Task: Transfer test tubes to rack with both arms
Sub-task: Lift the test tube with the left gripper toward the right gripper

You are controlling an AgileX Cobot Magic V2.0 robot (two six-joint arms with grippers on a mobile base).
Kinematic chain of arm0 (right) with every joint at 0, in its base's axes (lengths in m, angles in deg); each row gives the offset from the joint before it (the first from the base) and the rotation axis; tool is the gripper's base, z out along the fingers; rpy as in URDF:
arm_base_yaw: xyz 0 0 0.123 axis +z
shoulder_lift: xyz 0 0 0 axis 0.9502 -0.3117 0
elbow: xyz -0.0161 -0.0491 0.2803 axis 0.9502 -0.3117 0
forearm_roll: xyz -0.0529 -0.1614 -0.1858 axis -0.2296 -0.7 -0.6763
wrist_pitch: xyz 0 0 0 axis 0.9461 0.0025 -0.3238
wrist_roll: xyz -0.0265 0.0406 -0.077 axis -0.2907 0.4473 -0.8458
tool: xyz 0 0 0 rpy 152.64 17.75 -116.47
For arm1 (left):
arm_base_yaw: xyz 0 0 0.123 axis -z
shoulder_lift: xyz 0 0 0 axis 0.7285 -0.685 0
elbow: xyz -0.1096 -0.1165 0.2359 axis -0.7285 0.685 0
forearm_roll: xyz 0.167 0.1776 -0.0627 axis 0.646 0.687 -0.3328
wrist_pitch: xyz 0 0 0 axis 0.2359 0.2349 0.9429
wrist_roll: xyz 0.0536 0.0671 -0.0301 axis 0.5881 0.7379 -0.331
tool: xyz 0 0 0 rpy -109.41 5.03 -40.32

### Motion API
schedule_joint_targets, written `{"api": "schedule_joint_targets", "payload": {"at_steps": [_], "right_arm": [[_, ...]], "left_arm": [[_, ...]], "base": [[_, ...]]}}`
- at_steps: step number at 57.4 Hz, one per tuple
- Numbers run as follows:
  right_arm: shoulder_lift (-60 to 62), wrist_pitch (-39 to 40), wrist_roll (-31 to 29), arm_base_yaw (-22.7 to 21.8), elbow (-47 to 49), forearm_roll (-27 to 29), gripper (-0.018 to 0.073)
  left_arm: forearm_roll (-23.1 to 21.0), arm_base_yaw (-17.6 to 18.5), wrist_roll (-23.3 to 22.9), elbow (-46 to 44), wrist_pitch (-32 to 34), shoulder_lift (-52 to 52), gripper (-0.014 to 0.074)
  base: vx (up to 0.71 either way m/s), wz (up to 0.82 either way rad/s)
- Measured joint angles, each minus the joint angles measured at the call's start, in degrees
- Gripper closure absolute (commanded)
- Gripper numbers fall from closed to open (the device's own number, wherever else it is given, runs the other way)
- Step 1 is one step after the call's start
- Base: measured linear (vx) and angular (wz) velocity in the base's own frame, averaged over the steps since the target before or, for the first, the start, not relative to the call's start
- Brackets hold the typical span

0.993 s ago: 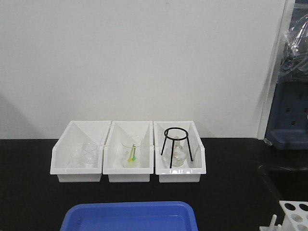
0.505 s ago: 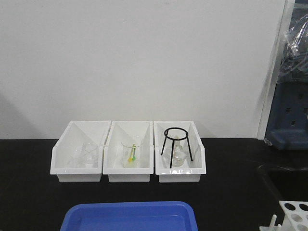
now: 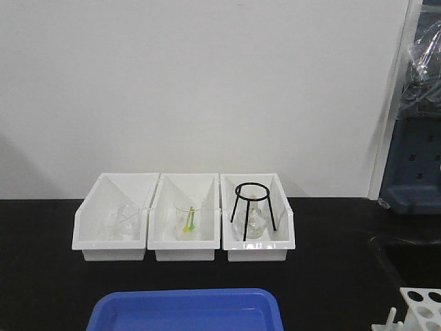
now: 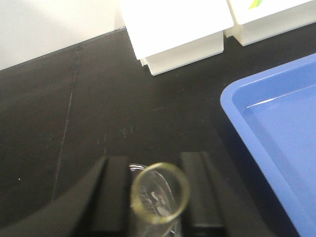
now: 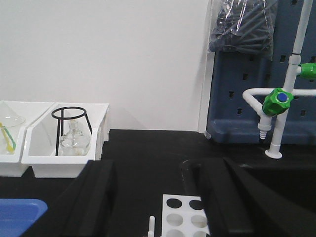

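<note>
Left gripper [image 4: 154,165]: both black fingers are pressed in on a test tube [image 4: 159,196], pinching it from either side.
Test tube: clear glass, its round open mouth points straight at the left wrist camera, and faint printed marks show on its wall.
Under the left gripper: bare black table [image 4: 98,98], with the blue tray [image 4: 276,128] just off to one side.
Right gripper [image 5: 155,165]: fingers spread wide, and nothing sits between them.
Rack [image 5: 185,211]: white, with a grid of round holes, standing at the table's front right corner. From the right wrist view it lies in the gap between the spread fingers, lower down. Every hole in view looks vacant.
Rack from the front [image 3: 420,307]: only its corner peeks in at the bottom right, and neither arm shows in this view.
Blue tray from the front [image 3: 186,310]: sits at the middle of the table's front edge, and I can't make out any tubes in it from here.
Bins: three white ones stand side by side along the table's back edge, against the wall.
Left bin [image 3: 114,245]: holds clear glassware [image 3: 124,221], too faint to name more closely.
Middle bin [image 3: 185,245]: holds a clear beaker [image 3: 187,219] with a yellow-green stick leaning inside.
Right bin [image 3: 258,245]: holds a black wire tripod [image 3: 253,184], upright, with a small glass flask [image 5: 74,143] standing under its ring.
Past the table's right edge: a dark blue pegboard [image 5: 247,74] and a white pipe with a green fitting [image 5: 276,98].
</note>
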Motion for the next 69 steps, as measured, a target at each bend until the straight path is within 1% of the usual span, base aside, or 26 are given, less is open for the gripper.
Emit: {"api": "schedule_joint_targets", "payload": {"at_steps": [3,7,13,15,19,33,40,51,58,64,69], "right_arm": [[0.0,0.0,0.0,0.0,0.0,0.0,0.0111],[0.0,0.0,0.0,0.0,0.0,0.0,0.0111],[0.0,0.0,0.0,0.0,0.0,0.0,0.0111],[0.0,0.0,0.0,0.0,0.0,0.0,0.0111],[0.0,0.0,0.0,0.0,0.0,0.0,0.0111],[0.0,0.05,0.0,0.0,0.0,0.0,0.0111],[0.0,0.05,0.0,0.0,0.0,0.0,0.0111],[0.0,0.05,0.0,0.0,0.0,0.0,0.0111],[0.0,0.11,0.0,0.0,0.0,0.0,0.0111],[0.0,0.51,0.0,0.0,0.0,0.43,0.0111],[-0.34,0.68,0.0,0.06,0.0,1.02,0.0111]], "left_arm": [[-0.16,0.0,0.0,0.0,0.0,0.0,0.0458],[-0.27,0.0,0.0,0.0,0.0,0.0,0.0519],[-0.33,0.0,0.0,0.0,0.53,0.0,0.0593],[-0.33,0.0,0.0,0.0,0.99,0.16,0.0603],[-0.38,0.0,-0.04,0.0,1.57,0.88,0.0602],[-0.57,0.0,-2.42,-0.26,1.94,7.36,0.0601],[-0.57,0.0,-2.55,-2.25,-0.57,10.54,0.0601],[-0.57,0.0,-3.17,-10.19,-6.47,14.87,0.0601],[-0.57,0.0,-7.16,-15.87,-11.09,15.49,0.0601],[-0.57,0.0,-12.52,-19.87,-14.15,15.44,0.0601],[-0.57,0.0,-17.14,-21.82,-14.91,15.0,0.0601]], "base": [[0.0,0.0],[0.0,0.0],[0.0,0.0],[0.0,0.0],[0.0,0.0],[0.0,0.0],[0.0,0.0],[0.0,0.0],[0.0,0.0],[0.0,0.0],[0.0,0.0]]}}
